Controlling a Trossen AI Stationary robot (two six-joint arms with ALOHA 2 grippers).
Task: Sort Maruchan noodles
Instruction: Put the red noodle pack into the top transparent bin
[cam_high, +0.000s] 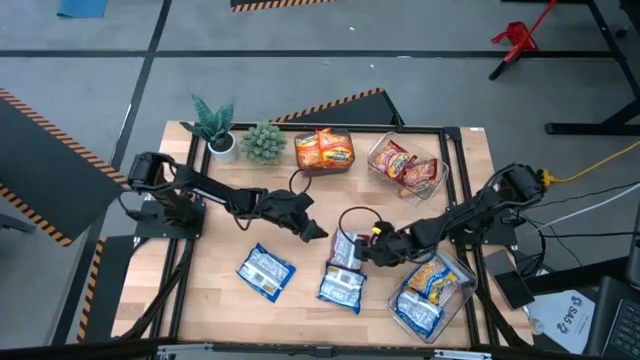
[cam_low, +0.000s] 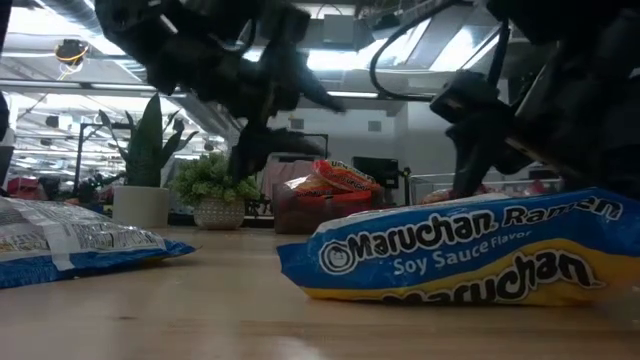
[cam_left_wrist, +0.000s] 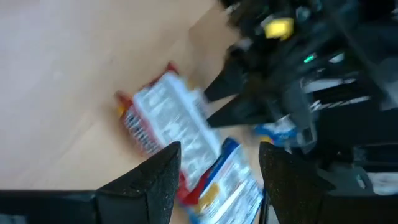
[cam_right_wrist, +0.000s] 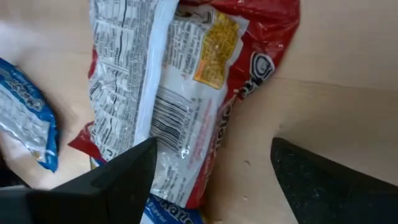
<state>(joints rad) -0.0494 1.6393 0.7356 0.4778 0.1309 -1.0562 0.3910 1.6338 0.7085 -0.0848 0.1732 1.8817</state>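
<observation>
A: Wooden tabletop, grey floor around it; furthest left lies a lone blue-and-white packet, and above it the left gripper hangs clear of the wood, jaws parted, holding nothing.

B: And the red-brown packet?

A: Mid-table, printed back up, overlapping one blue packet; its long axis runs roughly away from the table's front edge; the right gripper sits just beside its right edge, jaws spread wide and empty; I'd judge that arm nearer for the pick.

table: pale matt wood | noodle packets: glossy crinkly plastic | bins: clear plastic
</observation>
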